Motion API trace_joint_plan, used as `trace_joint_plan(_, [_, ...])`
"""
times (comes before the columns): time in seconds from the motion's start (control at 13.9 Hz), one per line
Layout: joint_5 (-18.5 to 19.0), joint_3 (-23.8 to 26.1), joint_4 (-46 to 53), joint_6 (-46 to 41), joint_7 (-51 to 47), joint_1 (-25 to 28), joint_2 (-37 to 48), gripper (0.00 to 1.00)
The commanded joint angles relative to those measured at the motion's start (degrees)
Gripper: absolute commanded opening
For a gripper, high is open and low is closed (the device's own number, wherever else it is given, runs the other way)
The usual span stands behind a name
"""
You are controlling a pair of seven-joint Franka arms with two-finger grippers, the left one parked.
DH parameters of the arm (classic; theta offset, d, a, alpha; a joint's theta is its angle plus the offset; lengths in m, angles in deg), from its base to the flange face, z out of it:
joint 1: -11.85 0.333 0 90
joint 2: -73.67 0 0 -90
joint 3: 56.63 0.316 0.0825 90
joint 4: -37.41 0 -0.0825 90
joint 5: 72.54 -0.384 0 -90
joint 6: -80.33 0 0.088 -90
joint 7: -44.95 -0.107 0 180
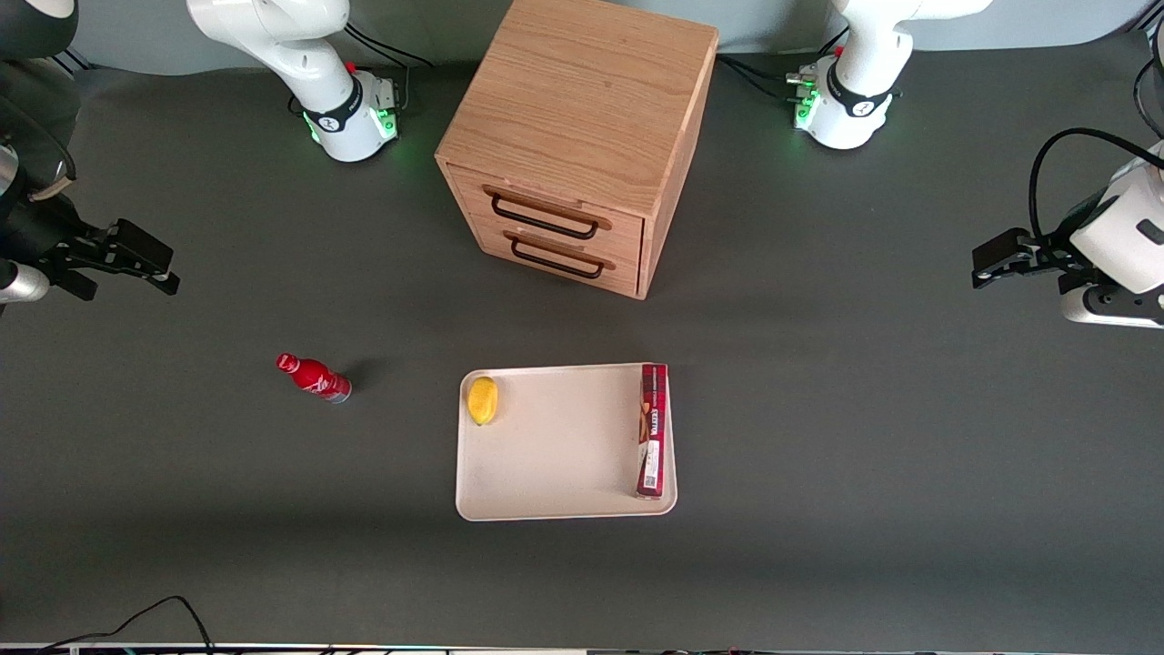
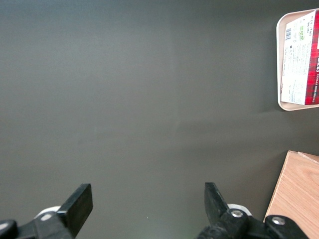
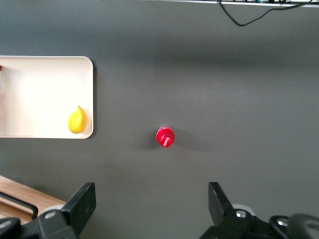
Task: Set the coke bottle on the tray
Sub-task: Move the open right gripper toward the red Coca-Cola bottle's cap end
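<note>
Coke bottle (image 1: 314, 377) upright on table, apart from tray (image 1: 555, 446), end effector (image 3: 152, 204) fingers spread, above it.

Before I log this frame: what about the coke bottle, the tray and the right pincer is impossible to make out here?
- Coke bottle: the right wrist view looks straight down on its cap, so body and label are hidden; in the front view the lettering is too small to read.
- Tray: cut off by the edge in both wrist views.
- Red box: print too small in the front view.
- Right pincer: open, above the table; fingers cut off by the frame.
</note>
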Motion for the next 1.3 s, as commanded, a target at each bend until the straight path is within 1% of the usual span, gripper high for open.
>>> trace_joint_plan(0.0, [0.1,-0.4,2.2,-3.1,-1.6,0.7,-0.1,1.0])
trace_joint_plan(0.14, [0.4,0.0,4.7,-5.3,-1.5,0.2,-1.5,1.0])
trace_joint_plan(0.43, [0.1,-0.4,4.4,-6.9,-1.2,-0.6,-1.9,1.0])
trace_joint_plan(0.58, [-0.3,-0.3,2.1,-8.3,-0.1,-1.4,-1.8,1.0])
trace_joint_plan(0.65, [-0.4,-0.2,0.9,-7.4,0.3,-1.7,-1.8,1.0])
trace_joint_plan(0.79, [-0.5,0.0,-2.7,-4.0,0.3,-1.7,-2.0,1.0])
trace_joint_plan(1.08, [-0.9,0.0,-18.9,10.0,1.6,-1.8,1.5,1.0])
trace_joint_plan(1.23, [-0.9,0.0,-25.0,16.3,3.3,-1.9,2.5,1.0])
